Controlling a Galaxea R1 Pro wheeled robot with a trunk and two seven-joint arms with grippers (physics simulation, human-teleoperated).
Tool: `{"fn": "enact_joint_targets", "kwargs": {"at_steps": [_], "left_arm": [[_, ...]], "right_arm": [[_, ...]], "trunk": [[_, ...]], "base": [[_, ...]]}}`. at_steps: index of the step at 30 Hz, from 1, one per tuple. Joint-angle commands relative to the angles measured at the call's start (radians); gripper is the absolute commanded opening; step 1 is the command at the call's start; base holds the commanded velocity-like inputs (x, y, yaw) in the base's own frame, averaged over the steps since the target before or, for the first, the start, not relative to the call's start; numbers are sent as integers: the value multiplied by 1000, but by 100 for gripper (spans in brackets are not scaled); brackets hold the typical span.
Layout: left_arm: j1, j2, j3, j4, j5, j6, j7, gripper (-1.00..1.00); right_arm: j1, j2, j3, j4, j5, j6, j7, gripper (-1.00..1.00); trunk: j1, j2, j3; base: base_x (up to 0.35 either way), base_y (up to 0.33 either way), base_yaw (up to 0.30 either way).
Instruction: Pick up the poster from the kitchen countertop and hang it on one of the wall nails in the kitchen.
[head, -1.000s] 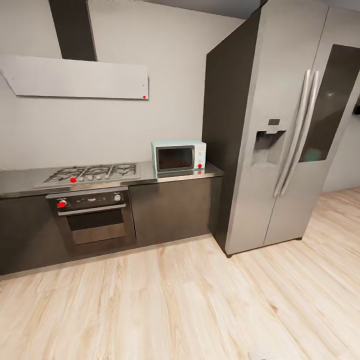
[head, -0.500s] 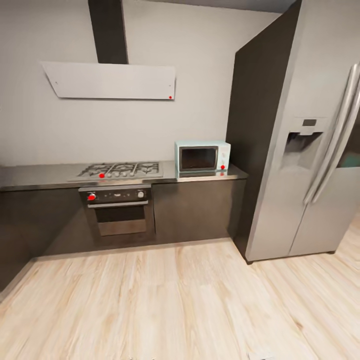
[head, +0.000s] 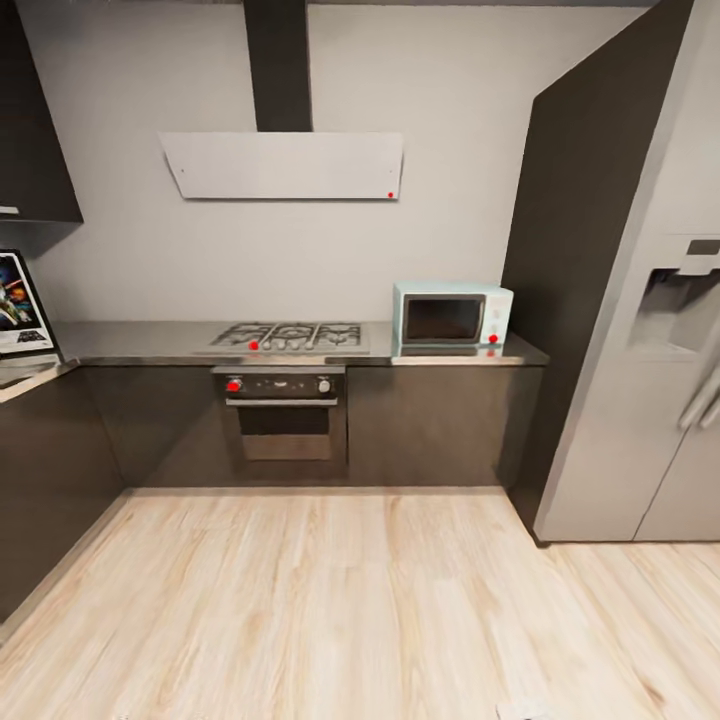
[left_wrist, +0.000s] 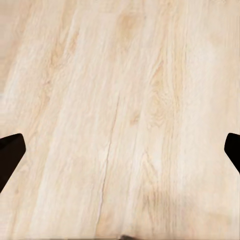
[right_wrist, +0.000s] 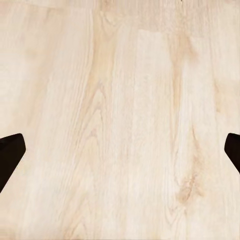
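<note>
Seen along the right gripper (right_wrist: 120, 152): pale wood-plank floor (right_wrist: 125, 100), grain running from twelve to six o'clock, with dark fingertips (right_wrist: 9, 152) at nine and three o'clock, spread wide apart, nothing between them.

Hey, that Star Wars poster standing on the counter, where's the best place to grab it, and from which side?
Likely by a side edge of its thin frame: the poster stands upright on the kitchen countertop, its face open to the room, so come at it from the front. Its left part is cut off.
</note>
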Motion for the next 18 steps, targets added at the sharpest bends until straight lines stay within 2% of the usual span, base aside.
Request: {"fn": "enact_joint_targets", "kwargs": {"at_steps": [1,13,18], "left_arm": [[0,0,0,-2,-1,1,1,100],[0,0,0,-2,-1,2,1,100],[0,0,0,-2,-1,3,1,100]], "right_arm": [[-1,0,-1,1,10,-2,-1,100],[-1,-1,0,8,10,-2,1,100],[-1,-1,0,8,10,-2,-1,100]], "trunk": [[0,0,-1],[0,0,-1],[0,0,-1]], "base": [[90,-185,96],[177,-271,22],[216,-281,183]]}}
